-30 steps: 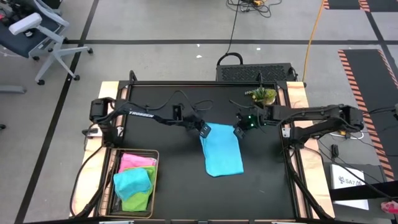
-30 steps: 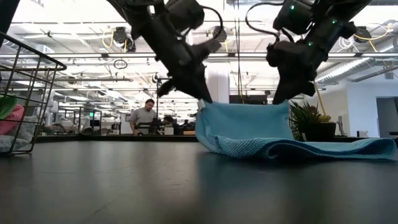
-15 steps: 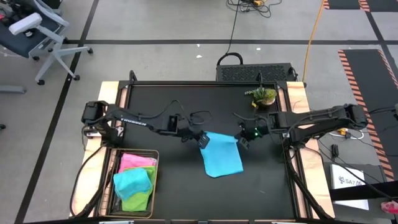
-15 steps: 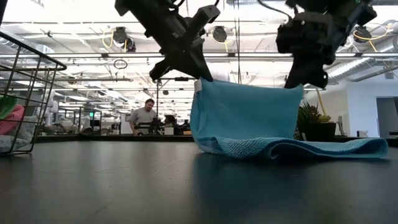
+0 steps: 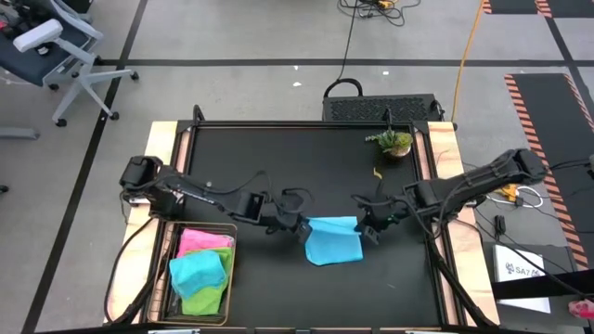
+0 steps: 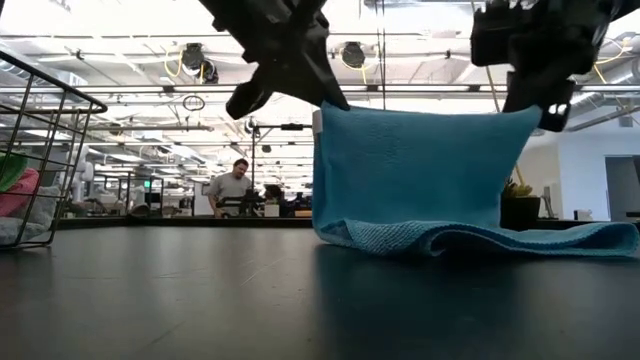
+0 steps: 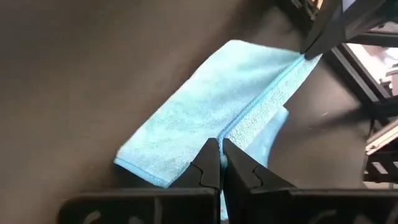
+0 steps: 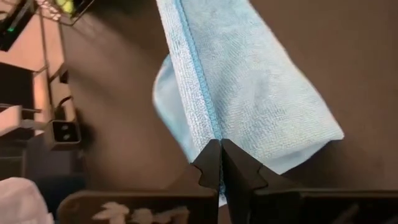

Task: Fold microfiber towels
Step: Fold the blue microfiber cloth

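1. While both grippers pinch one edge of the light blue towel (image 5: 332,241), left gripper (image 5: 303,229) and right gripper (image 5: 369,231) hold it raised near the middle of the bench.
2. Judged step: first fold, half done.
3. Next: carry the edge forward and lay it onto the towel's opposite edge, corners matched.
4. Remaining towels (image 5: 200,269) wait in the wire basket (image 5: 167,278).

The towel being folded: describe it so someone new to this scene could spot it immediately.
On the black table, look near the middle, between the two arms. The light blue towel hangs there, its top edge pinched at one corner by the left gripper and at the other by the right gripper. The other towels sit bunched in the wire basket; this is the only one lifted.
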